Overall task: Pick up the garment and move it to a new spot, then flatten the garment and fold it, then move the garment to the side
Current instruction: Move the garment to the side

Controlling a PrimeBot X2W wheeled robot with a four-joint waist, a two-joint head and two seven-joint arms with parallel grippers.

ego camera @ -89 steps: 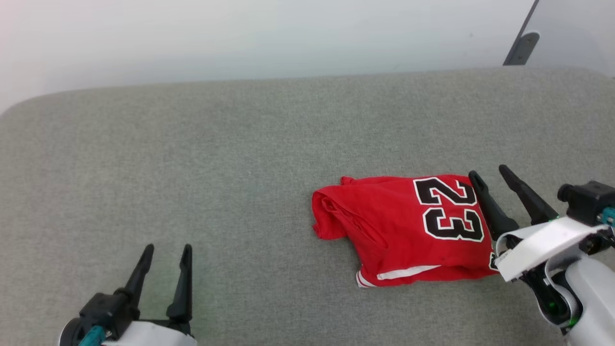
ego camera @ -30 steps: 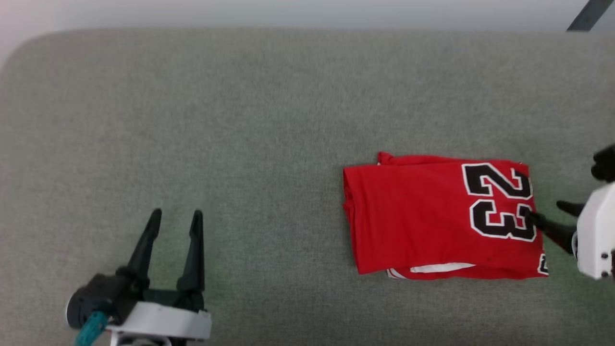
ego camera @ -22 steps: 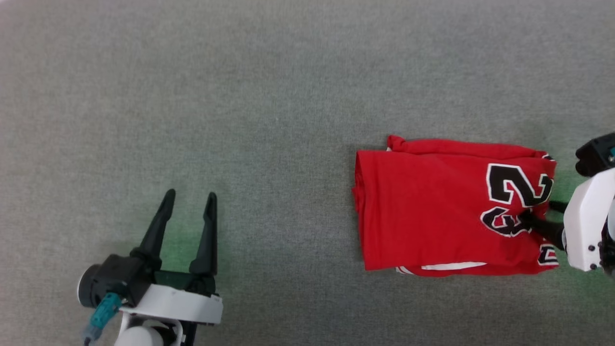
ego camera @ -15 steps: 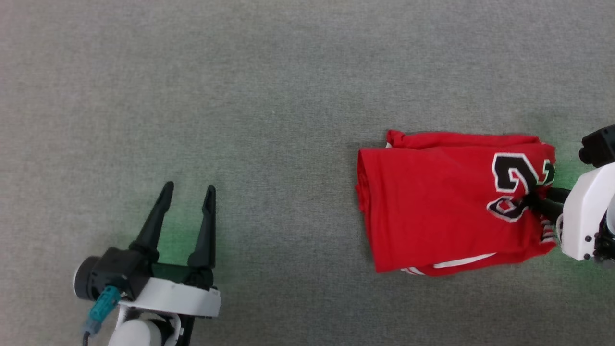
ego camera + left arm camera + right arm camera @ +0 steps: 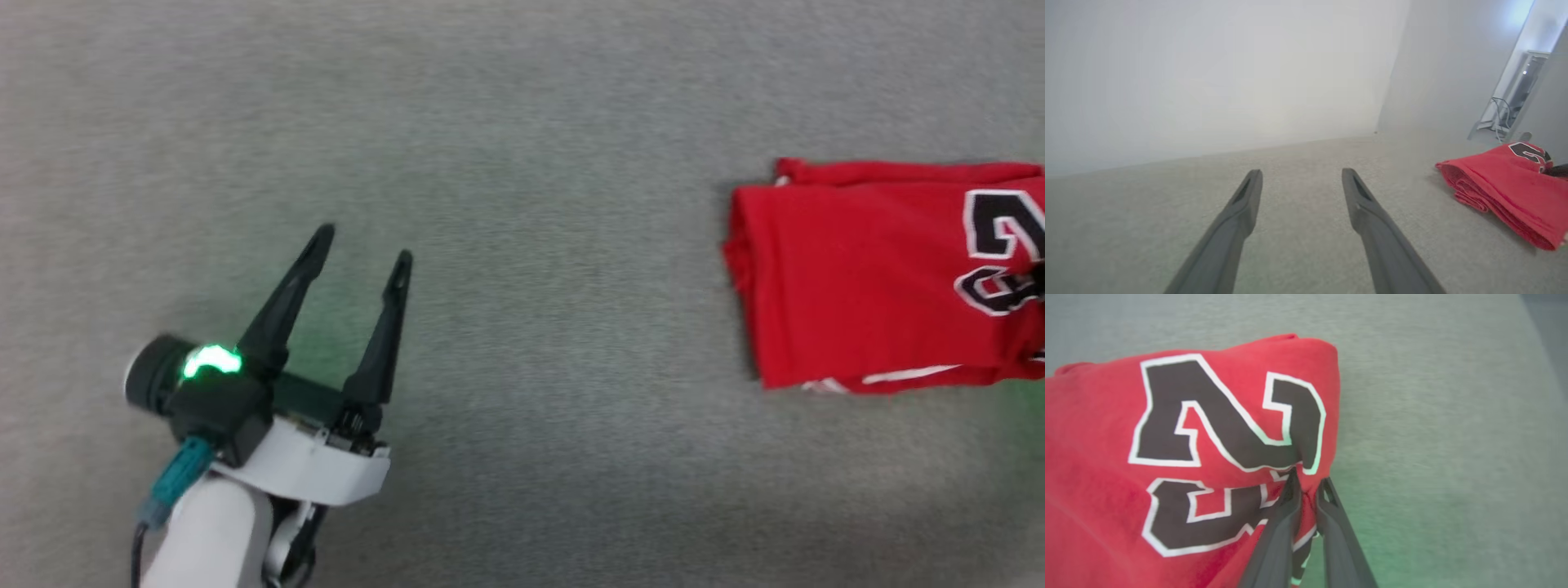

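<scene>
**Folded garment on a grey counter, with both claws.** The garment (image 5: 857, 278) was a red jersey of soft, finely knit cloth. It was folded into a roughly rectangular packet of several layers. Its rounded fold edge faced the robot's left, and a thin white trim (image 5: 906, 376) showed along the near edge. Blocky black numerals (image 5: 1220, 416) outlined in white lay on its upper face.

The counter (image 5: 522, 147) was covered in a matte, felt-like weave, flat and uniform. A plain pale wall (image 5: 1208, 81) rose behind it in the left wrist view. The claw fingers were long, dark and smooth, tapering to narrow tips.

The right claw (image 5: 1308, 477) was clamped on the garment (image 5: 1106, 396) at its right-hand edge, where the two numerals met. Its fingers stood almost together with a pinched ridge of red cloth between them, and the cloth puckered around the tips.

The left claw (image 5: 365, 243) stood with its fingers spread wide apart, over the counter and well apart from the garment. In the left wrist view the garment (image 5: 1498, 179) lay at the far right, beyond the left claw (image 5: 1301, 172). A green lamp (image 5: 211, 361) glowed on that claw's wrist housing.
</scene>
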